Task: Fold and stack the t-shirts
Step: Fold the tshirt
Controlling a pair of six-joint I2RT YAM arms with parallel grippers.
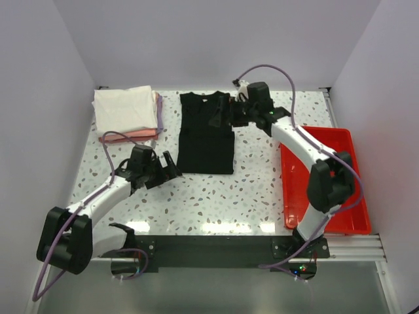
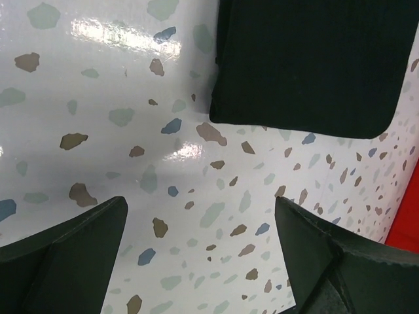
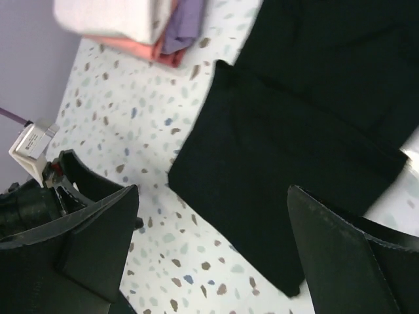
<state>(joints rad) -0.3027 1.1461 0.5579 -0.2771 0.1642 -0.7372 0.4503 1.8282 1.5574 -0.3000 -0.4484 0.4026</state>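
The black t-shirt (image 1: 206,131) lies flat in the middle of the table, folded into a broad rectangle. Folded shirts form a stack (image 1: 126,111) at the back left, white on top, pink and lavender beneath. My left gripper (image 1: 167,169) is open and empty, low over bare table just left of the black shirt's near left corner (image 2: 308,65). My right gripper (image 1: 226,114) is open and empty, hovering over the shirt's far right part (image 3: 294,144). The stack also shows in the right wrist view (image 3: 131,26).
A red plastic tray (image 1: 340,140) stands at the right edge, with the right arm reaching across its near side; a sliver of it shows in the left wrist view (image 2: 409,216). The left arm's wrist (image 3: 33,196) shows in the right wrist view.
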